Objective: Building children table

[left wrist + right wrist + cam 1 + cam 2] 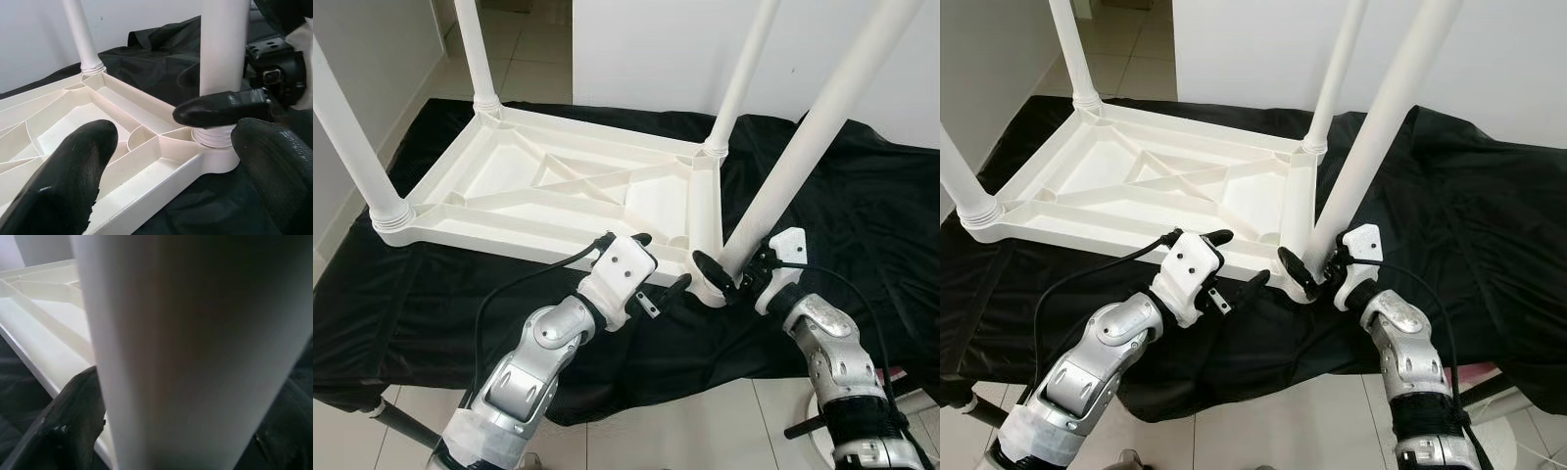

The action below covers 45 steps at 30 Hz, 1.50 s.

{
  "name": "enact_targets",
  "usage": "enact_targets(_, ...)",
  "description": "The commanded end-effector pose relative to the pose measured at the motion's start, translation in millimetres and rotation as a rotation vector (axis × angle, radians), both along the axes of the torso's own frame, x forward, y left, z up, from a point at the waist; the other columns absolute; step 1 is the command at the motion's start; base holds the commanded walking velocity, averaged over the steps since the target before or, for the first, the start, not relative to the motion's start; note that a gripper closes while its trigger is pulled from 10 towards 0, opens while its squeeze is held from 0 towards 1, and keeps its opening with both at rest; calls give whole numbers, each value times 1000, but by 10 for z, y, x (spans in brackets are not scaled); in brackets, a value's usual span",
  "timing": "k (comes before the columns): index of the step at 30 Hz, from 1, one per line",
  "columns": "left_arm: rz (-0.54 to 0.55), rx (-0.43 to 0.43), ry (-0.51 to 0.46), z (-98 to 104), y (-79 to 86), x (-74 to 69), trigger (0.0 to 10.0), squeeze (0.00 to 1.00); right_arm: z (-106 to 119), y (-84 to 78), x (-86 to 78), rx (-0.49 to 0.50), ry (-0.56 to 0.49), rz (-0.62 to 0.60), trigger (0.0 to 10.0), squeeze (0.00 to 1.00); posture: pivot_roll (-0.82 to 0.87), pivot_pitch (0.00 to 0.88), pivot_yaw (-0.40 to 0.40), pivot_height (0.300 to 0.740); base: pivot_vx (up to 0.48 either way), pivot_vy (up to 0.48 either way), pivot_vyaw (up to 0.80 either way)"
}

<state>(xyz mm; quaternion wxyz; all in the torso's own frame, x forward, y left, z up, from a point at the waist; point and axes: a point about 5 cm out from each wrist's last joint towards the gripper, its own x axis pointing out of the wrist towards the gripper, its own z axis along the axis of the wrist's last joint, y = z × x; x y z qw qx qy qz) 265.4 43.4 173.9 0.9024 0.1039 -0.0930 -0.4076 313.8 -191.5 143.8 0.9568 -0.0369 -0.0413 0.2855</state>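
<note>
A white plastic children's table (558, 186) lies upside down on a black cloth, its legs pointing up. My right gripper (732, 266) is open around the near right leg (803, 147) just above its socket (710, 291). One of its black fingers (220, 107) crosses the leg's front. In the right wrist view the leg (186, 352) sits between the fingers (73, 416). My left gripper (656, 262) stands open at the table's front rim, just left of that socket, holding nothing; its fingers (73, 171) frame the corner.
The black cloth (862, 215) drapes over a low support and hangs off the front edge. Three other legs stand at the near left (347, 127), far left (475, 49) and far right (744, 69). A white wall is behind, tiled floor (524, 49) beyond.
</note>
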Motion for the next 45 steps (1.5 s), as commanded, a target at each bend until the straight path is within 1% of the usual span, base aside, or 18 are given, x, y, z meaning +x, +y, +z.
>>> enact_targets(1, -19, 15, -3, 13, -13, 3, 10000, 0, -18, -26, 36, -19, -1, 27, 0, 0, 20, 93, -74, 740, 0, 0, 0)
enact_targets(7, -35, 46, -19, 13, -7, 27, 10000, 0, -31, -27, 78, -27, -4, 38, 0, 0, 20, 86, -60, 740, 0, 0, 0)
enact_targets(8, -39, 61, -28, 15, -7, 37, 10000, 0, -31, -28, 79, -27, -3, 35, 1804, 0, 23, 88, -63, 740, 0, 0, 0)
enact_targets(10, -39, 71, -34, 16, -7, 45, 10000, 0, -31, -29, 80, -26, -2, 33, 1804, 0, 23, 88, -63, 740, 0, 0, 0)
enact_targets(11, -39, 75, -38, 24, -3, 54, 10000, 0, -30, -13, 70, -13, 0, 36, 10000, 0, 26, 93, -68, 740, 0, 0, 0)
enact_targets(15, -34, 67, -39, 26, -10, 60, 10000, 0, -60, 27, 33, -5, -1, 41, 10000, 0, 13, 94, -73, 740, 0, 0, 0)
enact_targets(18, -37, 51, -32, 15, -67, 39, 10000, 0, -81, 31, -7, -5, -7, 23, 10000, 0, -2, 89, -80, 740, 0, 0, 0)
enact_targets(20, -45, 43, -29, 8, -114, 27, 10000, 0, -54, 32, -36, 22, -19, -6, 10000, 0, -8, 85, -81, 740, 0, 0, 0)
enact_targets(22, -49, 40, -29, 8, -137, 30, 10000, 0, -30, 30, -63, 16, -39, -42, 10000, 0, -15, 85, -82, 740, 0, 0, 0)
enact_targets(27, -47, 39, -29, 4, -137, 55, 10000, 0, -3, 29, -94, 29, -55, -107, 10000, 0, -22, 85, -79, 740, 0, 0, 0)
enact_targets(33, -48, 44, -35, 7, -106, 79, 10000, 0, 49, 23, -168, 103, -84, -288, 10000, 0, -34, 87, -79, 740, 0, 0, 0)
enact_targets(35, -47, 47, -34, 3, -96, 82, 10000, 0, 36, 76, -223, 139, -87, -381, 10000, 0, -40, 89, -71, 740, 0, 0, 0)
enact_targets(36, -47, 47, -34, 3, -96, 82, 10000, 0, 36, 76, -223, 139, -87, -381, 10000, 0, -40, 89, -71, 740, 0, 0, 0)
enact_targets(37, -51, 46, -32, 0, -102, 72, 10000, 0, 6, 150, -277, 162, -86, -476, 10000, 0, -40, 89, -65, 740, 0, 0, 0)
enact_targets(38, -51, 46, -32, 0, -102, 72, 10000, 0, 6, 150, -277, 162, -86, -476, 10000, 0, -40, 89, -65, 740, 0, 0, 0)
enact_targets(41, -60, 46, -31, 0, -124, 57, 10000, 0, -71, 263, -314, 183, -40, -620, 10000, 0, -38, 92, -63, 740, 0, 0, 0)
enact_targets(44, -61, 46, -31, 0, -129, 60, 10000, 0, -88, 297, -317, 194, -25, -646, 10000, 0, -36, 93, -62, 740, 0, 0, 0)
enact_targets(45, -61, 46, -31, -5, -130, 63, 10000, 0, -103, 359, -324, 207, -15, -655, 10000, 0, -38, 94, -60, 740, 0, 0, 0)
